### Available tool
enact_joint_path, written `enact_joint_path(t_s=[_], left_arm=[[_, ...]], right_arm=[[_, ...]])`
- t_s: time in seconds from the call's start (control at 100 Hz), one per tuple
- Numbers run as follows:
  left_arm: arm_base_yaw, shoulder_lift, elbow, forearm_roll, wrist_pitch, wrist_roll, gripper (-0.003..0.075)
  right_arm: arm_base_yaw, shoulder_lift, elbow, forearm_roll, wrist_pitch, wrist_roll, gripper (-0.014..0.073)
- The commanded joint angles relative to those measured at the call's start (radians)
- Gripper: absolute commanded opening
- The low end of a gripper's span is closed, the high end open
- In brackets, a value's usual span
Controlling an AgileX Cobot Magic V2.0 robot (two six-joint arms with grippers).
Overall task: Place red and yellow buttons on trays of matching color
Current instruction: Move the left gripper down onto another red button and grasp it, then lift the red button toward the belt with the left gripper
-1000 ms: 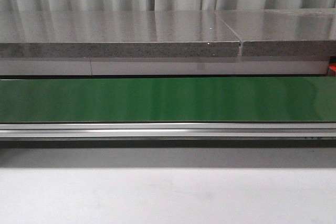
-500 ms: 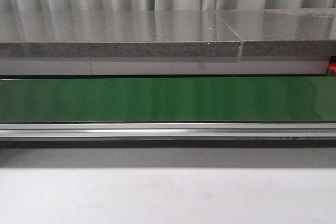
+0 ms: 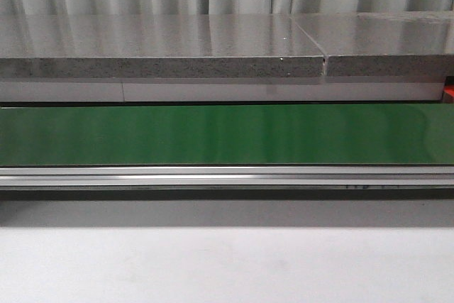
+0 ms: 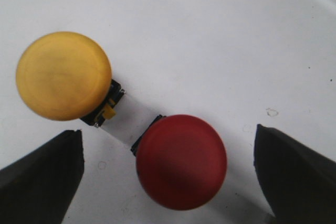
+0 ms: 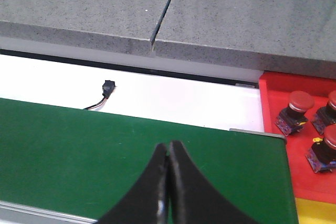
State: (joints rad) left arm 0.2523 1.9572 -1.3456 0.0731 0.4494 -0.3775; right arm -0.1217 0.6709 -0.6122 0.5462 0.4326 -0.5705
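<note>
In the left wrist view a yellow button [image 4: 64,75] and a red button [image 4: 181,162] stand close together on a white surface. My left gripper [image 4: 168,135] is open above them. The red button sits between its dark fingers [image 4: 42,177], and the yellow one lies just outside one finger. In the right wrist view my right gripper [image 5: 169,148] is shut and empty over the green belt [image 5: 79,145]. Beyond the belt's end is the red tray [image 5: 273,98], holding three red buttons [image 5: 300,102]. A corner of the yellow tray [image 5: 315,211] shows beside it.
The front view shows the green conveyor belt [image 3: 213,134], its metal rail [image 3: 213,175], grey stone slabs [image 3: 156,47] behind and a white table [image 3: 213,260] in front. No arm appears there. In the right wrist view a small black cable plug [image 5: 107,86] lies behind the belt.
A faint dark mark on the rail under the belt has shifted left. Nothing else in the front view differs.
</note>
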Motion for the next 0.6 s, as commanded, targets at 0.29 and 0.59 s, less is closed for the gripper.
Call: enact_joint_path(t_s=[0.29, 0.59], left_arm=[[0.002, -0.060, -0.038, -0.007, 0.030, -0.001, 0.0014], [0.002, -0.209, -0.038, -0.002, 0.072, 0.028, -0.0019]], right_arm=[[0.001, -0.009, -0.032, 0.020, -0.059, -0.007, -0.0067], [0.001, -0.009, -0.032, 0.020, -0.059, -0.007, -0.0067]])
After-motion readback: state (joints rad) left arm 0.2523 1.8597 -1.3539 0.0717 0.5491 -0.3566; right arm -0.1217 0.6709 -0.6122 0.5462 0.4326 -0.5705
